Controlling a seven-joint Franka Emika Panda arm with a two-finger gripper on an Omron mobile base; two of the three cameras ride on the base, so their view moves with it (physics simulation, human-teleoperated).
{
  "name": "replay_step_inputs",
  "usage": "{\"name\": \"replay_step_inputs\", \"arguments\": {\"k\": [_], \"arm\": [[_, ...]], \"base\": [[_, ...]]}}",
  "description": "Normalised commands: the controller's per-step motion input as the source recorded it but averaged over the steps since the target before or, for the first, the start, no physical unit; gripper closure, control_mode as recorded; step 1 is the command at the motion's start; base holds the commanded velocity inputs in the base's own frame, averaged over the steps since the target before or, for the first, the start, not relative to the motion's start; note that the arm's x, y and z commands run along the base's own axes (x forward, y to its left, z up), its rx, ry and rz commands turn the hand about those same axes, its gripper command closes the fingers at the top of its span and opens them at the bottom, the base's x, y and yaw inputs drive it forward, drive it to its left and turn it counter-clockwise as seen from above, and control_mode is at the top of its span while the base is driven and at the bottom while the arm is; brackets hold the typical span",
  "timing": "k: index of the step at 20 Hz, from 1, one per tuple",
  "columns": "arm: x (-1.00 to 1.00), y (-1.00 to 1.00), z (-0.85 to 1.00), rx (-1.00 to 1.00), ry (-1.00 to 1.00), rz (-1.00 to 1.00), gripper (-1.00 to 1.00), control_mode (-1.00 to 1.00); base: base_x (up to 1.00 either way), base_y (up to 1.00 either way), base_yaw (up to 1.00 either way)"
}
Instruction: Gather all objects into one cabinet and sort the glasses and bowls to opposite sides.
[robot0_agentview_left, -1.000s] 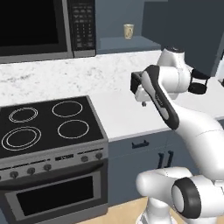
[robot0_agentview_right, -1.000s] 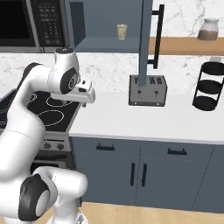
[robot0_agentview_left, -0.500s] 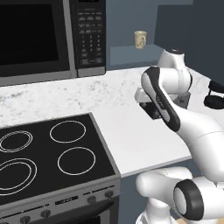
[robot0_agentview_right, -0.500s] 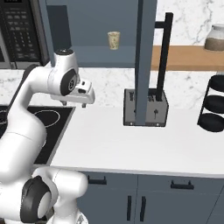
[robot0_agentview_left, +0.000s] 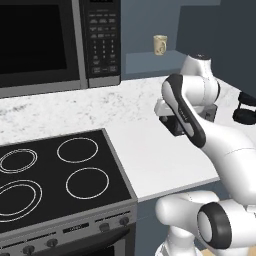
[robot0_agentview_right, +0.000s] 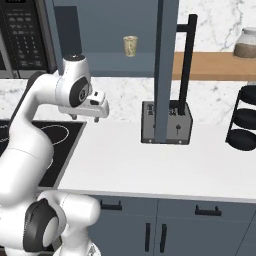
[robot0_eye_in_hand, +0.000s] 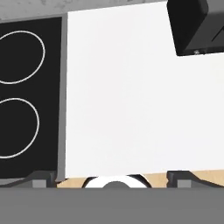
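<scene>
A beige-grey mug (robot0_agentview_right: 130, 46) stands on the lower shelf of the open slate-blue cabinet (robot0_agentview_right: 100, 30). It is also on that shelf in the left base view, as the mug (robot0_agentview_left: 160, 44). The cabinet door (robot0_agentview_right: 166, 70) swings out edge-on, showing its long black bar handle (robot0_agentview_right: 186, 65). My gripper (robot0_agentview_right: 85, 118) hangs open over the white counter, left of and below the mug, with nothing between its fingers. In the hand view the gripper (robot0_eye_in_hand: 113, 177) looks straight down, its tips spread wide. The bowls are out of view.
A dark toaster (robot0_agentview_right: 166, 122) sits on the counter (robot0_agentview_right: 150, 165) under the open door, and appears as the toaster (robot0_eye_in_hand: 197, 24) in the hand view. The stovetop (robot0_agentview_left: 50, 175) and microwave (robot0_agentview_left: 45, 40) lie left. A black tiered rack (robot0_agentview_right: 245, 117) and a jar (robot0_agentview_right: 246, 44) stand right.
The whole picture has shifted: the base has driven closer to the counter and cabinet. The arm keeps much the same pose and the gripper stays open.
</scene>
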Motion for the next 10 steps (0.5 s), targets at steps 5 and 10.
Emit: {"name": "replay_step_inputs", "arguments": {"k": [5, 10], "arm": [[0.00, 0.00, 0.00, 0.00, 0.00, 0.00, -1.00, 1.00], [0.00, 0.00, 0.00, 0.00, 0.00, 0.00, -1.00, -1.00]], "base": [[0.00, 0.00, 0.00], [0.01, 0.00, 0.00]]}}
